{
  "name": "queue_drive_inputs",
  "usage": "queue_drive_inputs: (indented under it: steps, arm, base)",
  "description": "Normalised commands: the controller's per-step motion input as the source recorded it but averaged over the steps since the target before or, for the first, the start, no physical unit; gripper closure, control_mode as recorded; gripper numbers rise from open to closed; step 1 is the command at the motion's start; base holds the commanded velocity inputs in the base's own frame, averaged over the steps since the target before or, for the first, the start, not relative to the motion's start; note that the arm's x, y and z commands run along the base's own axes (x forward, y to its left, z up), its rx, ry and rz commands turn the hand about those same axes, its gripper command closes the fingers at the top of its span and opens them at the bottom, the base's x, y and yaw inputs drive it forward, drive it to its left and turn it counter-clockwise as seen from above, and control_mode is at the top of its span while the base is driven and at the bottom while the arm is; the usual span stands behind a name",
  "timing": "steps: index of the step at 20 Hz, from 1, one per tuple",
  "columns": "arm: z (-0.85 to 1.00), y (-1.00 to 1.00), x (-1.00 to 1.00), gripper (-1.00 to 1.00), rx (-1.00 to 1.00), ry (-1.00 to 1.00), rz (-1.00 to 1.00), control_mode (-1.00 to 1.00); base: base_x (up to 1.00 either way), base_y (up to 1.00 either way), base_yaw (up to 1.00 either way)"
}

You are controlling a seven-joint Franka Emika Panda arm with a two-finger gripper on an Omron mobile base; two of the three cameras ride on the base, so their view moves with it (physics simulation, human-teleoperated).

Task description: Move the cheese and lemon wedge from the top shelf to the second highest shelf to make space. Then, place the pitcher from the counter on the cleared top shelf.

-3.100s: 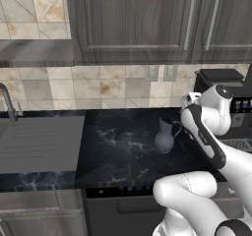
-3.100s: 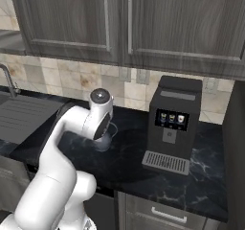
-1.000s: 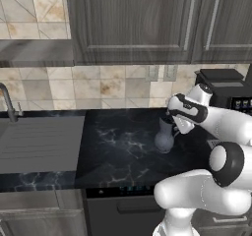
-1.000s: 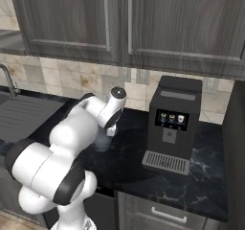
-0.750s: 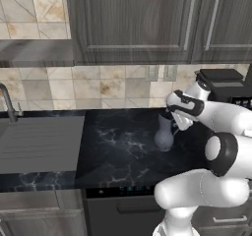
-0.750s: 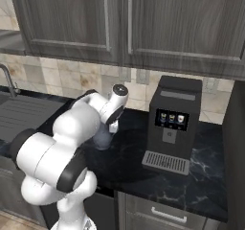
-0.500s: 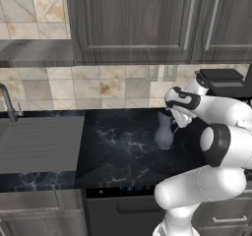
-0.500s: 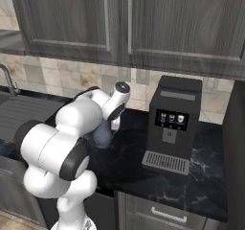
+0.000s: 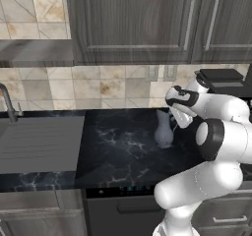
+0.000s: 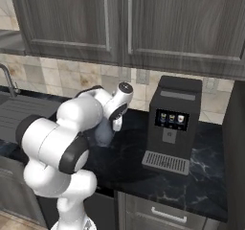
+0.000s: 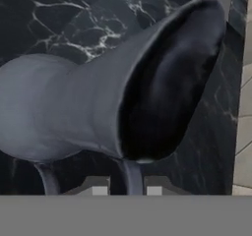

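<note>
The pitcher (image 9: 163,131) (image 10: 102,133), a dark blue-grey jug, hangs slightly tilted from my gripper, just above the black marble counter (image 9: 118,149) (image 10: 128,163). My gripper (image 9: 175,125) (image 10: 116,125) reaches down from the hand at the jug's handle side. In the hand view the pitcher (image 11: 74,107) lies close ahead with its flared mouth open toward the camera. Its thin handle strap runs down between the two fingertips of my gripper (image 11: 127,188), and they press in on it from both sides. The cheese, the lemon wedge and both shelves are out of view.
A boxy black coffee machine (image 10: 172,123) (image 9: 224,77) stands just right of the pitcher. A grey sink with drainer (image 9: 34,141) and faucet (image 9: 7,102) lies at the left. Dark wall cabinets (image 9: 133,23) hang above the tiled backsplash.
The hand has come in over the pitcher's handle, and the jaws have gone from wide open to shut on it. The pitcher has been lifted a little from where it stood.
</note>
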Motion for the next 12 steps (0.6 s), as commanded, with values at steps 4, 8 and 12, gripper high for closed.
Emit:
queue_drive_inputs:
  steps: [4, 8, 12]
  arm:
    - [-0.12, 0.01, -0.34, 1.0, -0.02, 0.0, 0.0, -1.0]
    - [-0.01, 0.0, -0.32, 1.0, 0.0, 0.0, 0.0, -1.0]
    - [0.0, 0.07, -0.46, 1.0, 0.0, 0.0, 0.0, -1.0]
  base:
    - [0.0, 0.0, 0.0]
    - [0.0, 0.0, 0.0]
    - [0.0, 0.0, 0.0]
